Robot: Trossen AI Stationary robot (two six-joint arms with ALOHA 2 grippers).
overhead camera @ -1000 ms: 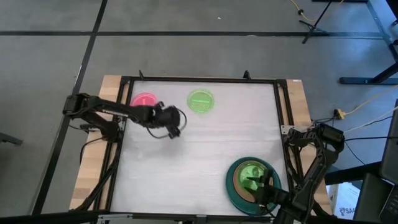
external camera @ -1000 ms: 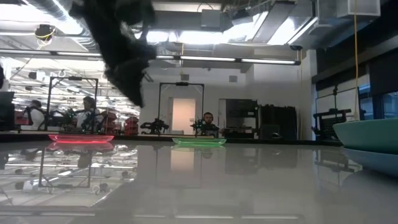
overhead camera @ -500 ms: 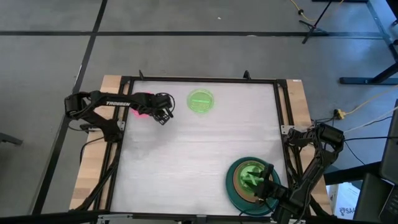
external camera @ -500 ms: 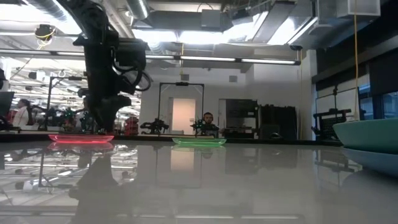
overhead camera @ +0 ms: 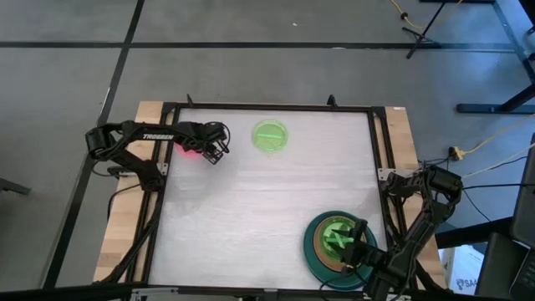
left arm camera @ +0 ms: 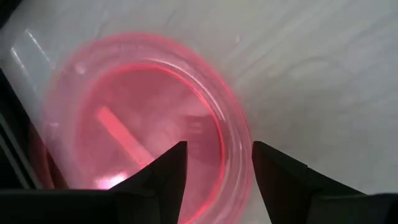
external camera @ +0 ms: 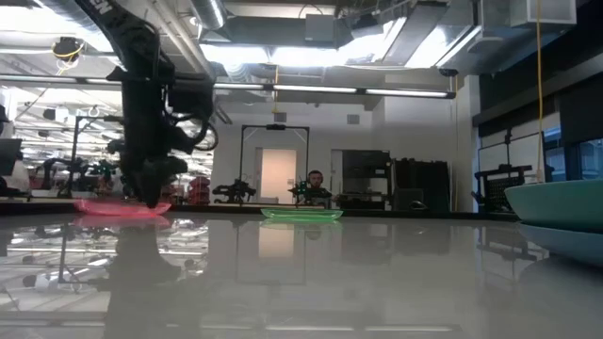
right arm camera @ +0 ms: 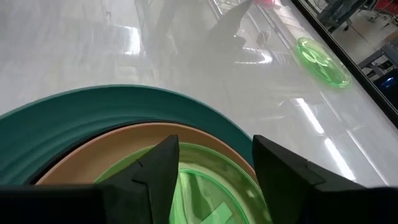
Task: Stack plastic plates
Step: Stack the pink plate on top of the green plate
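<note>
One pink plate (left arm camera: 137,118) sits under the open left pincer (left arm camera: 214,180): straddle its rim squarely before closing.

Around the table the grey floor (overhead camera: 276,71) is crossed by dark tape lines (overhead camera: 251,45), with a yellow cable (overhead camera: 493,138) trailing at one side. Beyond the table lies an open workshop with exposed ceiling ducts (external camera: 283,24) and long strip lights (external camera: 377,91). A bright doorway (external camera: 276,174) stands at the back beside dark cabinets (external camera: 396,184), and a person (external camera: 314,184) sits there.
</note>
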